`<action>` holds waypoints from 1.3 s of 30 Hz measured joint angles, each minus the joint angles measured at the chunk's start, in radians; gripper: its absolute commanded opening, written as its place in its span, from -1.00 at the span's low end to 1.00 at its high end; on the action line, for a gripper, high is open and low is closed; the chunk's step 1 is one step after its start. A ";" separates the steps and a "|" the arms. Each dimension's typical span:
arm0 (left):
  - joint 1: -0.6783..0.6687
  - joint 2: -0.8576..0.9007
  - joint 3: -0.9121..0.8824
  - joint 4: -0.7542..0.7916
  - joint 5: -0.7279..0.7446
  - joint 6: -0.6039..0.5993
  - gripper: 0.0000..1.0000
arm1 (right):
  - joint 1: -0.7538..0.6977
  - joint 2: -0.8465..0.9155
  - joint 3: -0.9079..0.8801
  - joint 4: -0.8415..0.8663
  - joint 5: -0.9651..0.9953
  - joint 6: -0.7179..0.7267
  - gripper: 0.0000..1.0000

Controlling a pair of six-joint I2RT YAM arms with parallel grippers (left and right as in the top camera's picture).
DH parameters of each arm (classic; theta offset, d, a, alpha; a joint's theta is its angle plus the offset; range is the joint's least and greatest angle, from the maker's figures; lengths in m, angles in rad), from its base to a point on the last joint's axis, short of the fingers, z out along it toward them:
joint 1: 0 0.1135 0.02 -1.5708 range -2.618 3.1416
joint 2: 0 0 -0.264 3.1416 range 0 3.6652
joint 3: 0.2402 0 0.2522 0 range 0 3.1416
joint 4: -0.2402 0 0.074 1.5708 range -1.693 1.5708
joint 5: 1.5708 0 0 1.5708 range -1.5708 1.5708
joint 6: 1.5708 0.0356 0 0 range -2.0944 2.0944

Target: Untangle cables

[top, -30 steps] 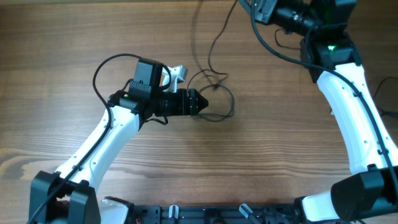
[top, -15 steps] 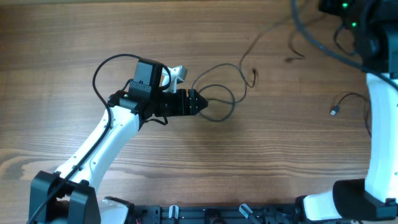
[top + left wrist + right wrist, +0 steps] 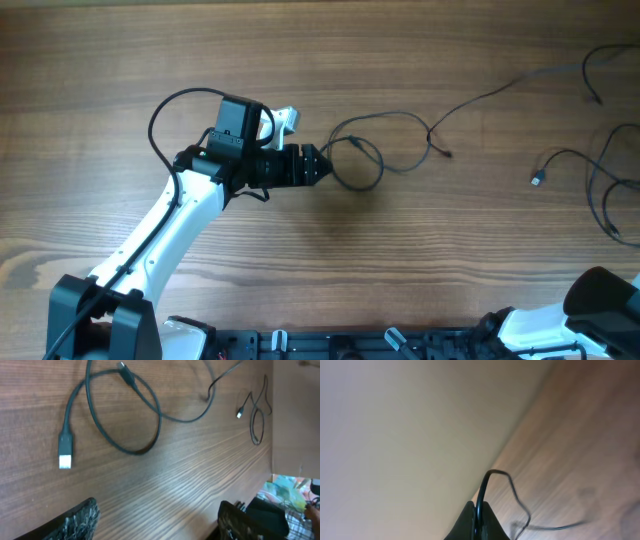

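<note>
A thin black cable lies in a loop (image 3: 380,168) on the wooden table, just right of my left gripper (image 3: 322,165). A strand of it (image 3: 480,100) runs off to the far right. In the left wrist view the loop (image 3: 159,415) ends in a USB plug (image 3: 65,455), and my left gripper (image 3: 160,522) is open and empty in front of it. A second thin cable (image 3: 570,152) with a small plug (image 3: 537,180) lies at the right; it also shows in the left wrist view (image 3: 256,425). My right gripper (image 3: 478,510) is shut on a cable (image 3: 485,485), raised above the table; it is outside the overhead view.
The thicker black lead (image 3: 160,115) arches over my left arm. The right arm's base (image 3: 600,300) stands at the bottom right corner. The table's right edge (image 3: 272,420) shows in the left wrist view, with clutter beyond it.
My right arm has swung out of the overhead view to the right, pulling the cable with it. The tangle has spread rightward into a loop and a long strand. The left arm has not moved.
</note>
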 measured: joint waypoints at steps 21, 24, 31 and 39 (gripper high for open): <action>0.000 0.000 0.000 0.010 -0.008 0.000 0.54 | 0.532 -0.064 0.061 0.778 -0.178 0.088 -0.91; 0.000 0.000 0.000 0.008 -0.008 0.000 0.54 | 0.532 -0.084 0.074 0.614 -0.085 0.124 -0.91; 0.000 0.001 -0.001 0.003 -0.009 0.000 0.54 | 0.532 -0.060 0.069 -0.040 0.229 -0.010 -0.90; 0.000 0.001 -0.001 -0.001 -0.017 0.000 0.55 | 0.574 -0.058 0.060 -0.216 -0.318 -0.378 -0.91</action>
